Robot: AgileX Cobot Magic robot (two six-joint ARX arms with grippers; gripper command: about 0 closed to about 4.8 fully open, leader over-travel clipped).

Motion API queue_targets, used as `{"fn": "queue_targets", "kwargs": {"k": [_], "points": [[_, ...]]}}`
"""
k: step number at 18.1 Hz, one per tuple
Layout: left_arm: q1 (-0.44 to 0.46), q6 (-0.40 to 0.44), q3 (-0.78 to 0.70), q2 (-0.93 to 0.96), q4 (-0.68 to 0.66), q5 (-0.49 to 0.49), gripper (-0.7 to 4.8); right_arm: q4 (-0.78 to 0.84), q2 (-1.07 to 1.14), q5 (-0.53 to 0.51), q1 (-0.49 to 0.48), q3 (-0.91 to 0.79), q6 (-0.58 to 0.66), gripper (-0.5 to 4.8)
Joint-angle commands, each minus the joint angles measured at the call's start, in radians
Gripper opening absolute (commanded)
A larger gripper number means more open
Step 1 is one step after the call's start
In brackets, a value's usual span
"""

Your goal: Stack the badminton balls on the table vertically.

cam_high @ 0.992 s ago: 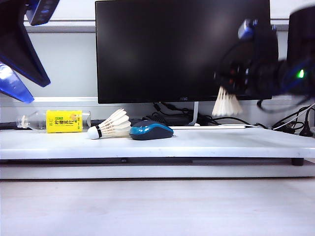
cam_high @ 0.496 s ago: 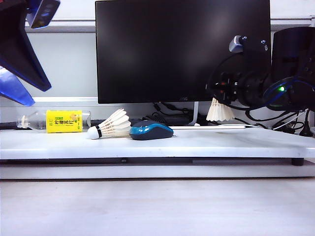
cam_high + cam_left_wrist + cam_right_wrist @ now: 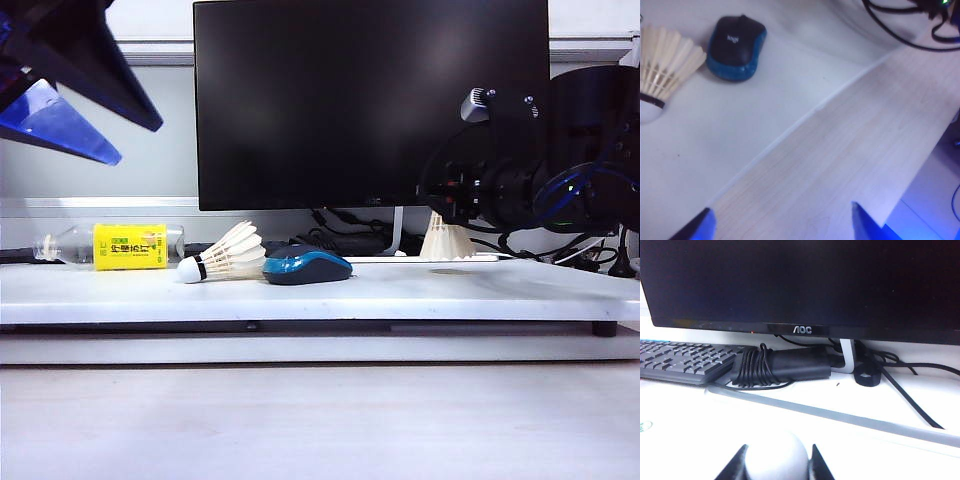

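One shuttlecock clamped by cork in right gripper jaws; left gripper jaws wide

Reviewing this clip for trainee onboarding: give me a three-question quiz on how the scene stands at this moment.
1. True or false: the right gripper is shut on a shuttlecock held skirt down over the table.
2. What lies directly beside the other shuttlecock on the table? A) the computer mouse B) the yellow-labelled bottle C) the keyboard
3. Fill in: the left gripper hangs high on the left with its jaws ____ and nothing between them.

Key
1. True; the cork tip shows between the fingers in the right wrist view.
2. A
3. open
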Motion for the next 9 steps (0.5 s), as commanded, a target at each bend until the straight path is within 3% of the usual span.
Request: {"fn": "queue_targets", "kwargs": {"k": [1, 4, 5, 6, 9], "points": [[-0.001, -0.006, 0.002, -0.002, 0.012, 0.007, 3.64, 0.014, -0.004, -0.002, 0.001, 0.003, 0.003, 1.17], [-0.001, -0.006, 0.002, -0.002, 0.011, 0.007, 3.64, -0.001, -0.003, -0.002, 0.001, 0.003, 0.003, 1.25], [-0.001, -0.006, 0.002, -0.002, 0.012, 0.007, 3.64, -0.011, -0.003, -0.002, 0.001, 0.003, 0.003, 1.67], [-0.001, -0.006, 0.002, -0.002, 0.011, 0.007, 3.64, -0.017, -0.003, -0.002, 0.001, 0.003, 0.003, 1.76], [-0.001, -0.006, 0.002, -0.002, 0.011, 0.007, 3.64, -0.014, -0.003, -0.002, 0.001, 0.003, 0.002, 1.76]]}}
